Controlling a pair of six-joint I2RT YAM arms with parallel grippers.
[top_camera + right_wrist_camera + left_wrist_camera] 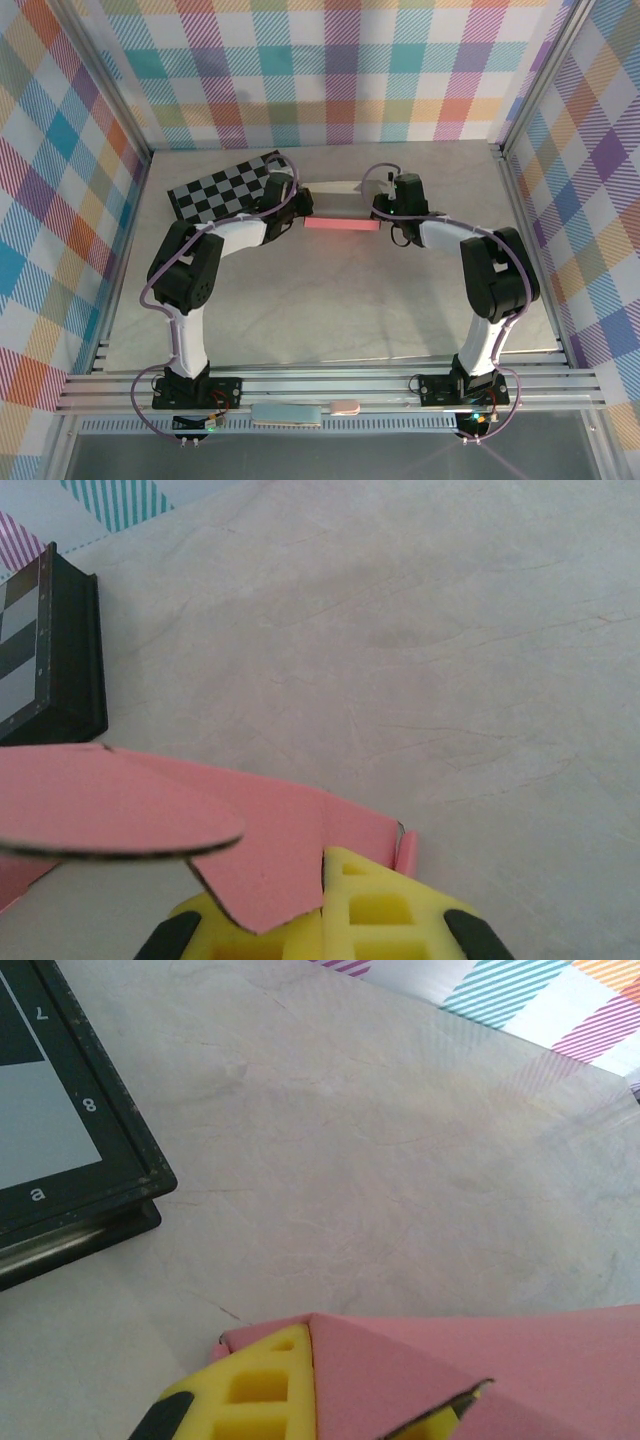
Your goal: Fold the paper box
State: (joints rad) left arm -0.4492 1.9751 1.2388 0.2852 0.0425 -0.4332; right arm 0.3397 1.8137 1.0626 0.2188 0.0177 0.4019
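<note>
The pink paper box (341,224) lies at the middle back of the table, its pale whitish flap (335,188) raised behind it. My left gripper (300,207) is shut on the box's left end. In the left wrist view, pink card (470,1360) is wedged between the yellow fingers (262,1392). My right gripper (385,211) is shut on the box's right end. The right wrist view has a pink flap (270,865) pinched at the seam between the yellow pads (385,910), and a rounded pink flap (110,815) juts out to the left.
A black-and-grey checkered board (228,186) lies at the back left, just behind the left gripper; its dark edge (90,1215) is close to the box, and it also shows as a dark block (60,650). Bare marble-look table (330,300) spreads in front of the box.
</note>
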